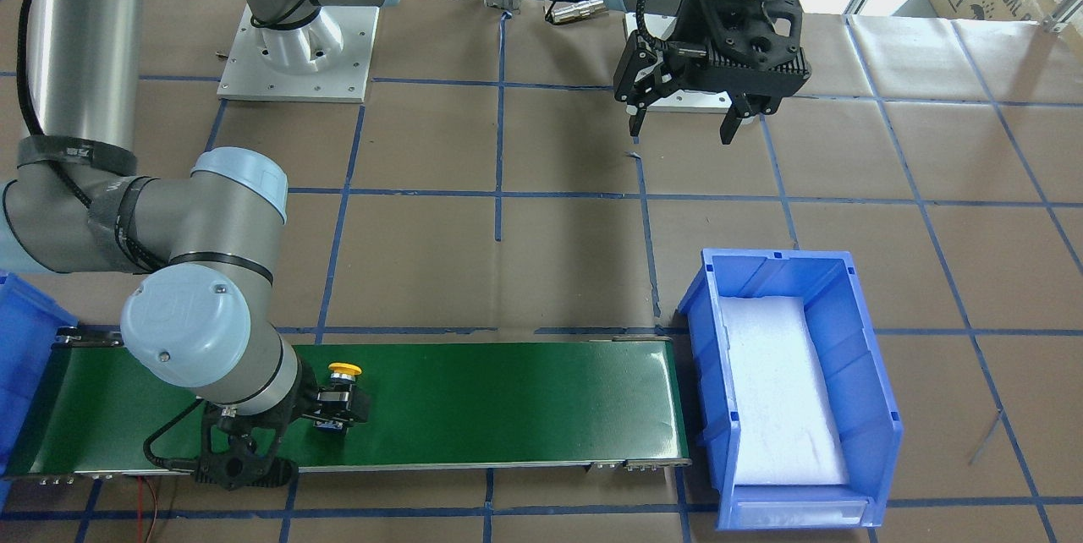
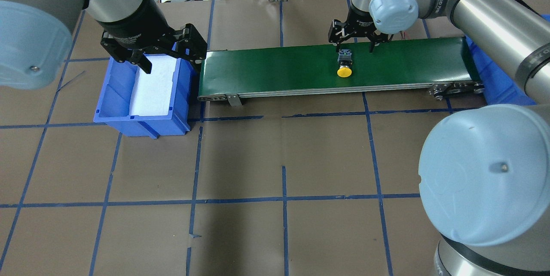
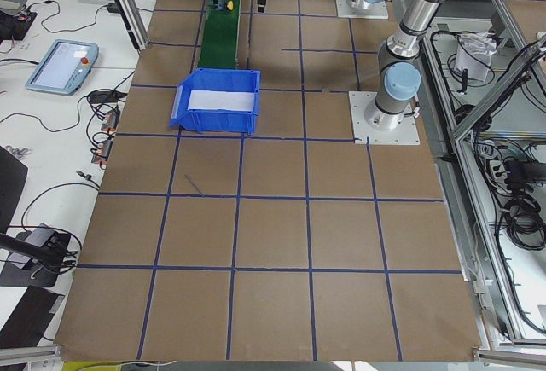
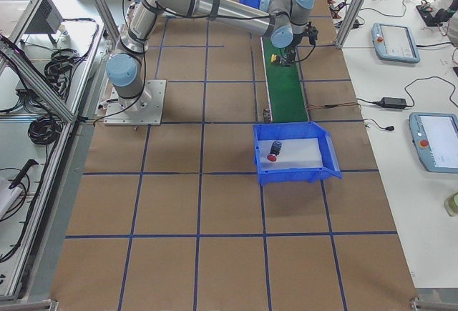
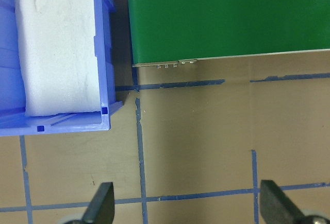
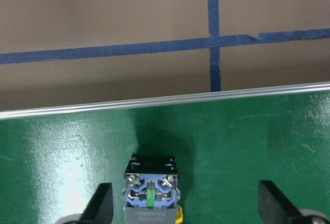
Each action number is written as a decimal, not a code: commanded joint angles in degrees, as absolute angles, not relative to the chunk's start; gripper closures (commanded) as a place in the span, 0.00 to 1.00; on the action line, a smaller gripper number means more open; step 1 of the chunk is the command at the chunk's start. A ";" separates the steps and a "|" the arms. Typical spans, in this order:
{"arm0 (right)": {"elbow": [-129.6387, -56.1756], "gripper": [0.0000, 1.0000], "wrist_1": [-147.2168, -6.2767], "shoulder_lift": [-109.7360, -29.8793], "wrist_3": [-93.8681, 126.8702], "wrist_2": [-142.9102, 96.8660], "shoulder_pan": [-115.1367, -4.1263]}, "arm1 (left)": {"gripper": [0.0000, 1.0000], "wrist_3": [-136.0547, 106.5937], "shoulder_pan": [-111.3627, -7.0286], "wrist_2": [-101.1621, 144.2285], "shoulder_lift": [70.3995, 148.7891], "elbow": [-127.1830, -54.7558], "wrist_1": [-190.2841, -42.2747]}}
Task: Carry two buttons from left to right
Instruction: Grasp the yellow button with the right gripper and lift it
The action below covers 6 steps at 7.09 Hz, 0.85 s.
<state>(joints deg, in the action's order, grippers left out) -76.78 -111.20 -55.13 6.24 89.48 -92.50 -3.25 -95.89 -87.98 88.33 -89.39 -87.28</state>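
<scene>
The yellow-capped button [image 2: 344, 69] lies on its side on the green conveyor belt [image 2: 279, 67], cap toward the robot. My right gripper [image 2: 355, 48] is open just above it. In the right wrist view its contact block [image 6: 151, 193] sits between the spread fingers [image 6: 103, 206], nearer the view's left one, and neither finger touches it. The red-capped button [image 4: 272, 155] lies in the blue bin [image 4: 315, 164] at the belt's right end. My left gripper [image 2: 169, 61] is open and empty, high over the table near the left blue bin [image 2: 142, 117], which holds only white foam.
The belt runs between the two bins; the right bin's corner shows in the front-facing view [image 1: 17, 357]. The table is brown paper with a blue tape grid [image 2: 283, 200]. The arm bases stand on white plates [image 1: 296, 52] behind the belt.
</scene>
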 commanded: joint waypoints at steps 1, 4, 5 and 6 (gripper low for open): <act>-77.52 0.45 -111.01 -55.02 6.06 89.39 -92.46 | 0.00 -3.25 -95.89 -87.89 88.33 -89.38 -87.28; -77.78 0.70 -112.23 -55.55 5.19 90.17 -93.07 | 0.00 -3.25 -95.89 -87.89 88.33 -89.38 -87.28; -77.09 0.71 -112.32 -55.98 3.53 90.00 -92.73 | 0.00 -3.25 -95.89 -87.89 88.33 -89.38 -87.28; -74.90 0.71 -111.45 -57.73 1.78 90.17 -92.64 | 0.00 -3.25 -95.89 -87.89 88.33 -89.38 -87.28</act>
